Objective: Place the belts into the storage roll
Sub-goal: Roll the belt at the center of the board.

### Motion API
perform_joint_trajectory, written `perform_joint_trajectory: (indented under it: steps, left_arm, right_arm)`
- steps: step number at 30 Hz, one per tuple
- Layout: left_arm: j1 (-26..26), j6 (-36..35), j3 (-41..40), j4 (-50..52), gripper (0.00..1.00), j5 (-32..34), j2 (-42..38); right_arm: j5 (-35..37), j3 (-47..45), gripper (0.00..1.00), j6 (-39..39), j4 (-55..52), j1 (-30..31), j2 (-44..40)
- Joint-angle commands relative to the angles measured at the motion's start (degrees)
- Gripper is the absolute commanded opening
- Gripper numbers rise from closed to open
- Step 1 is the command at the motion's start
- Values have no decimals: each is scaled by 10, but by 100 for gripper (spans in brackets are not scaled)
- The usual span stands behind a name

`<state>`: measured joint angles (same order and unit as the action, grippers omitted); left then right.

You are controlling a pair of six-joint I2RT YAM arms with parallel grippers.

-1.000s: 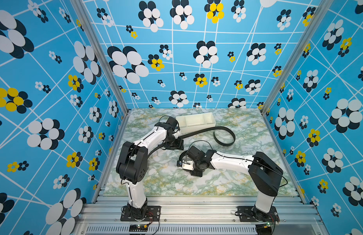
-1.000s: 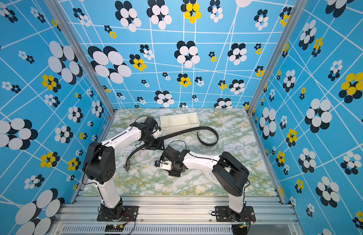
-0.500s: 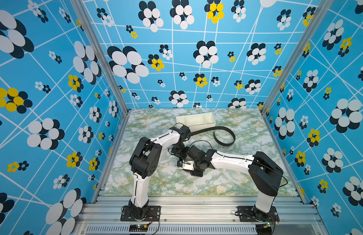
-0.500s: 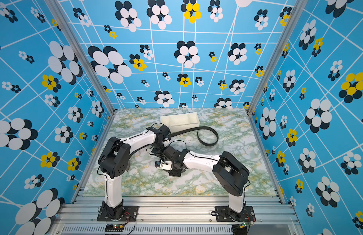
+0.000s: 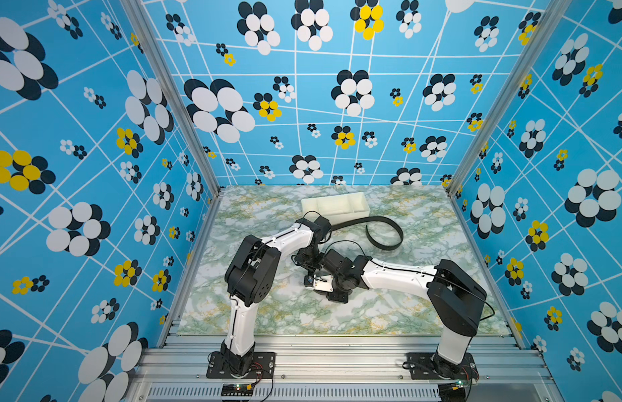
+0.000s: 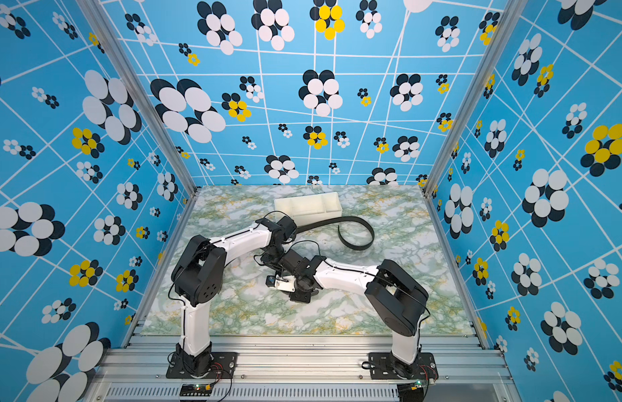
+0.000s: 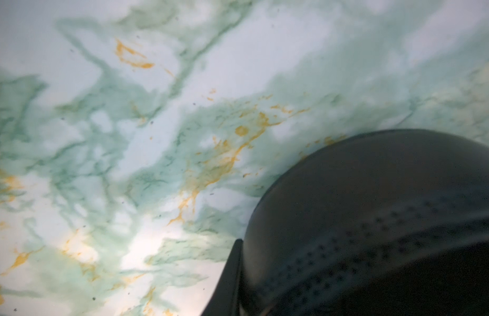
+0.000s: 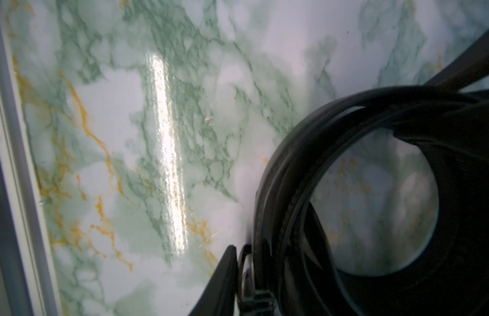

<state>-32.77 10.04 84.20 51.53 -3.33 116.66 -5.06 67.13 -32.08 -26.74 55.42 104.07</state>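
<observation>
Transfer of a rolled belt looks to be the step in hand. In both top views the left gripper point(image 5: 308, 258) and the right gripper point(image 5: 312, 270) meet nose to nose at the middle of the marble table point(image 5: 424, 299), low over its surface, hiding what lies between them. The right wrist view shows the coiled belt point(image 8: 281, 175) as a tight black ring at lower right of the frame. Its outer turn is just beside the one visible finger point(image 8: 224, 276), and tabletop shows through its centre. The left wrist view has what I take for the same coil, dark, curved and punched with rows of holes, at lower right against its own finger. The left gripper seems clamped on the coil, but the far finger of the right one is hidden, so I cannot tell whether that gripper is clamped or slack. A second belt point(image 5: 386, 228) lies in a loose hook to the upper right of the arms, just below the storage roll point(image 5: 348, 216), which sits at upper centre with no belt showing in it. Next, I judge, one gripper must hold the coil firmly enough that it cannot spring open, then carry it up-frame to a compartment.
</observation>
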Motion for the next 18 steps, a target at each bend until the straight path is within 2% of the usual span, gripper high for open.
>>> perform_joint_trajectory:
  steps: [1,10,11,12,13,18]
  left_arm:
    - [-4,3,7,16,0,14,21]
    - [-7,5,17,18,0,11,28]
    - [-7,5,18,18,0,12,28]
    - [-7,4,17,18,0,12,28]
    - [-7,2,16,18,0,12,28]
    - [-7,2,6,15,0,13,26]
  right_arm:
    - [6,-8,37,7,-22,-1,-47]
    - [5,14,58,10,-36,0,-56]
    - [4,15,61,11,-36,0,-55]
    - [3,15,74,13,-34,1,-54]
    - [4,13,79,14,-32,1,-54]
    - [14,23,80,13,-28,0,-32]
